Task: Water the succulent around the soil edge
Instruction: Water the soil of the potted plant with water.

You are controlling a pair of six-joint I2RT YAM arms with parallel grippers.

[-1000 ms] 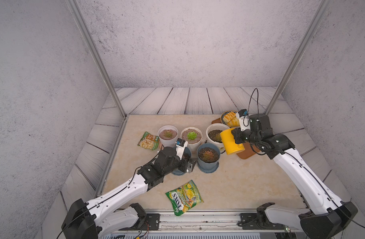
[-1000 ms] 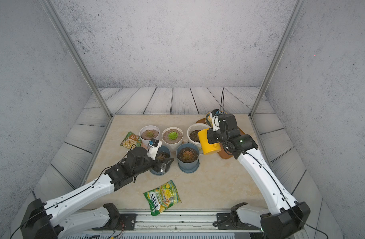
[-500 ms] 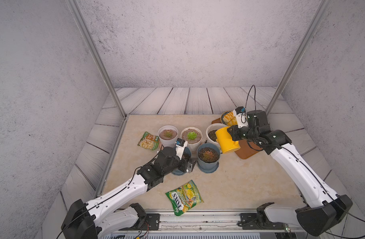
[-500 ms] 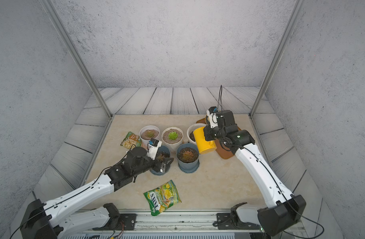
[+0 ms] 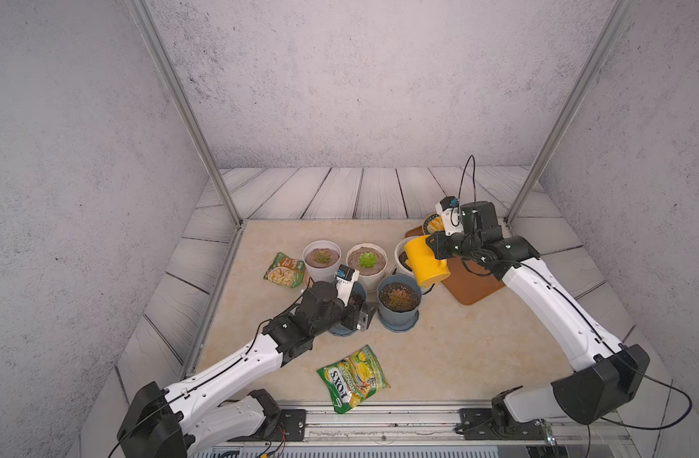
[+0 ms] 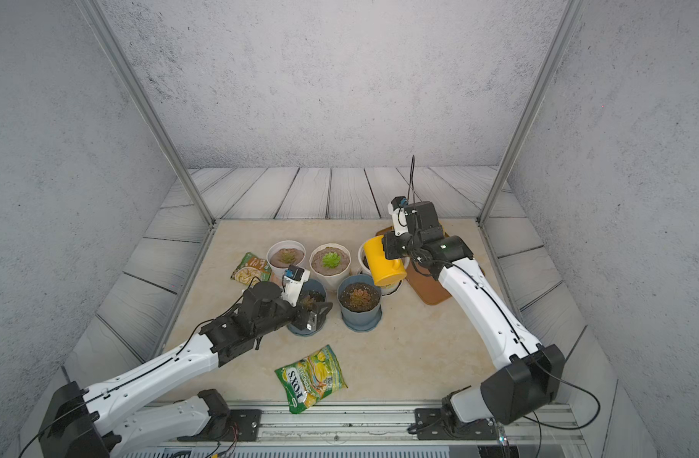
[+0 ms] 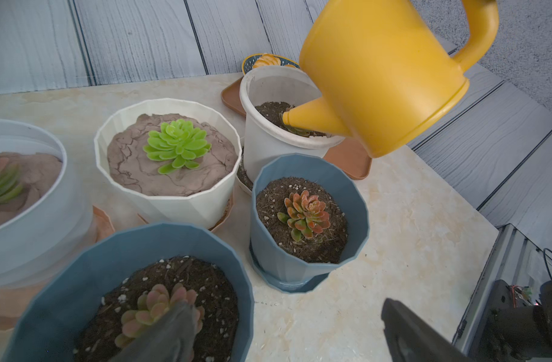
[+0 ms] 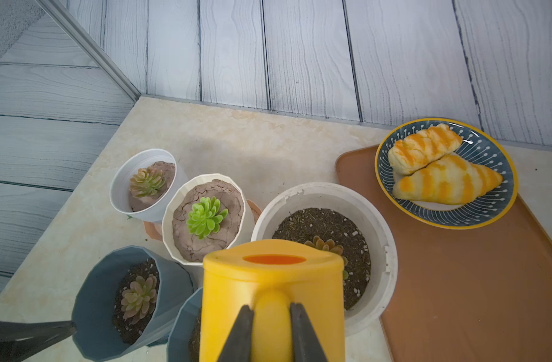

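Swings watering can (image 5: pixel 425 259) inward since a second ago, handle (image 8: pixel 273 313) pinched in right jaws, spout (image 7: pixel 312 120) tipped over soil (image 8: pixel 299 225) beside succulent (image 8: pixel 326 246) in white pot (image 8: pixel 324 189), left jaws spread; judged at the pour, calls next for tracing the soil's edge.

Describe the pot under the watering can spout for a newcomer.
Find the brown tray. Beside it stands a round white pot, under the spout of the yellow watering can. It is the only white pot holding dark soil.
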